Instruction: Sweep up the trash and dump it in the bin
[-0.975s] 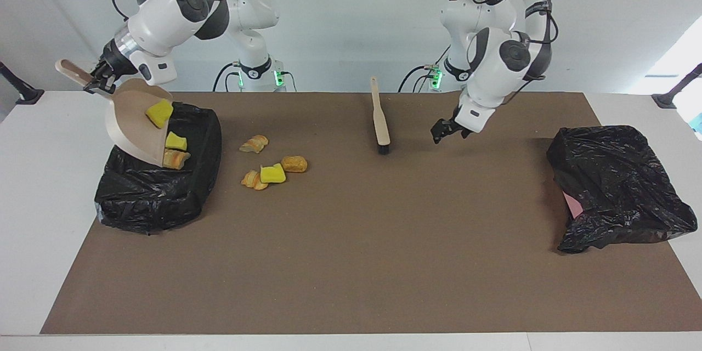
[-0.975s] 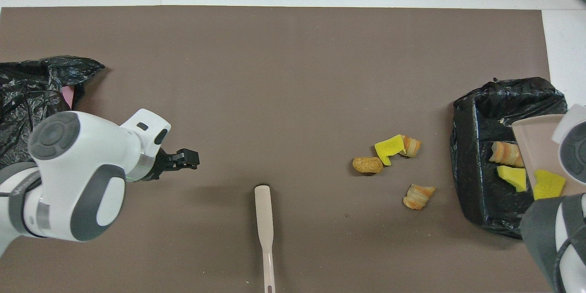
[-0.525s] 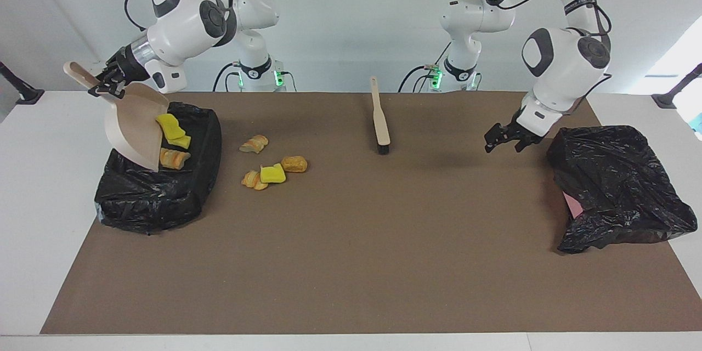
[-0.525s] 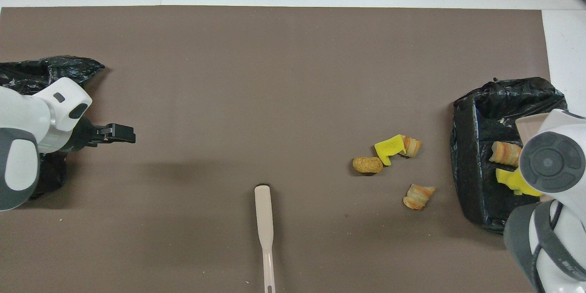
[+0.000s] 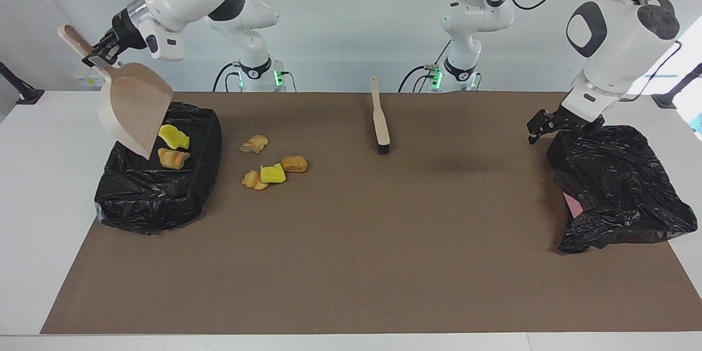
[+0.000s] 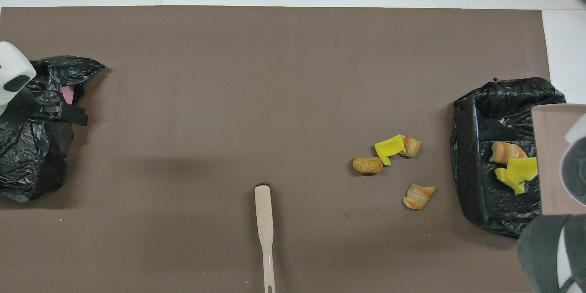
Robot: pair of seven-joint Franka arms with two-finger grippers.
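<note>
The right gripper (image 5: 102,54) is clamped on the handle of the beige dustpan (image 5: 134,107), which it holds tilted mouth-down over the black-lined bin (image 5: 159,186) at the right arm's end of the table. Directly under the pan's lip, inside the bin, lie two yellow sponge pieces (image 5: 174,136) and an orange-brown chunk (image 5: 174,158), touching each other. Out from that gripper toward the table's middle, some trash is on the brown mat (image 5: 351,241) just beside the bin: a lone bread-like chunk (image 5: 254,143), and slightly farther from the robots a tight cluster of a third yellow sponge piece (image 5: 272,174), a striped orange chunk (image 5: 253,180) touching it, and a rounded brown lump (image 5: 294,164) beside it. Further along, near the table's centre and well apart from both grippers, the brush (image 5: 379,119) lies flat with its dark bristle end pointing away from the robots.

The left gripper (image 5: 543,123) hangs with its jaws spread and nothing between them, over the edge of the crumpled black bag (image 5: 620,186) at the left arm's end. A bit of pink (image 5: 575,207) shows under that bag.
</note>
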